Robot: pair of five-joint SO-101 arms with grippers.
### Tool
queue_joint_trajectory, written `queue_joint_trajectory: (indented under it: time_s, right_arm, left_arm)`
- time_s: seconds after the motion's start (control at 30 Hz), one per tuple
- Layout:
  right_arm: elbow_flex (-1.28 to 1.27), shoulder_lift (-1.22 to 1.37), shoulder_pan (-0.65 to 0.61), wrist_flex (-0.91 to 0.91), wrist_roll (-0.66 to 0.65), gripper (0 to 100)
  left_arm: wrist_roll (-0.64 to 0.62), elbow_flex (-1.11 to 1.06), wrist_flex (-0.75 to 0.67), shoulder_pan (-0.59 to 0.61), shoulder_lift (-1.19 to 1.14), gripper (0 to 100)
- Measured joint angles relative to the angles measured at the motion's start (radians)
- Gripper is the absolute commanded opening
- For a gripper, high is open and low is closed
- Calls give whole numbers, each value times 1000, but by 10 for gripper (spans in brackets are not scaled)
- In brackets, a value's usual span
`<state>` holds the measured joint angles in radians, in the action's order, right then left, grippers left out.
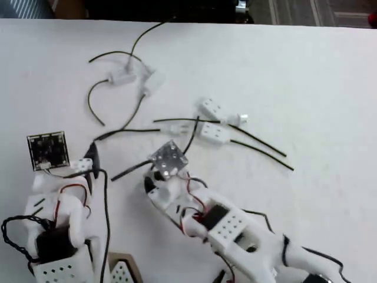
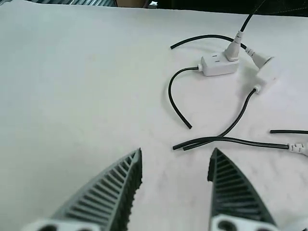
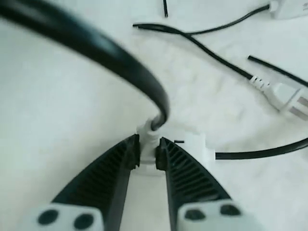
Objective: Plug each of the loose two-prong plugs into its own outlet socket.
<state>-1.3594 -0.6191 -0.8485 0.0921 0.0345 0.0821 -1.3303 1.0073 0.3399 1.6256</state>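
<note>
Plug in grip: a white plug (image 3: 146, 131) is clenched between the fingers of the right hand (image 3: 148, 143), low over the worktop (image 3: 57, 125).
Hidden prongs: the white plug touches a white block (image 3: 195, 144) that has its own cable; I cannot tell whether the prongs are inside it.
Blurred cable: a thick black cable (image 3: 110, 57) arcs up from the white plug, very near the lens, and covers part of the worktop.
High view: the camera board (image 1: 169, 159) of the right arm covers that hand and its plug.
Left hand: the left hand (image 2: 175, 156) is released, fingers spread over bare worktop.
Far group: a socket (image 2: 217, 65) carries a seated plug (image 2: 234, 45); another socket with its own seated plug (image 2: 262, 60) lies just beside it.
Cut off: a further plug (image 2: 298, 147) is cropped at the edge of the left wrist view.
</note>
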Motion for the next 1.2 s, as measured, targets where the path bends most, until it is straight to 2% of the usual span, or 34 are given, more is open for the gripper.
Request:
queue_joint_trajectory:
  time_s: [0.3, 0.7, 0.87, 1.07, 1.2]
  right_arm:
    - [9, 74, 6, -20, -29, 17]
    - [110, 267, 46, -26, -221, 17]
    - [115, 267, 48, -26, -269, 22]
    - [110, 158, 54, 21, -261, 193]
    - [138, 37, 63, 164, -206, 211]
  left_arm:
    - [0, -18, 0, 2, 0, 229]
    - [0, -18, 0, 2, 0, 229]
    - [0, -18, 0, 2, 0, 229]
    - [0, -18, 0, 2, 0, 229]
    - [0, -18, 0, 2, 0, 229]
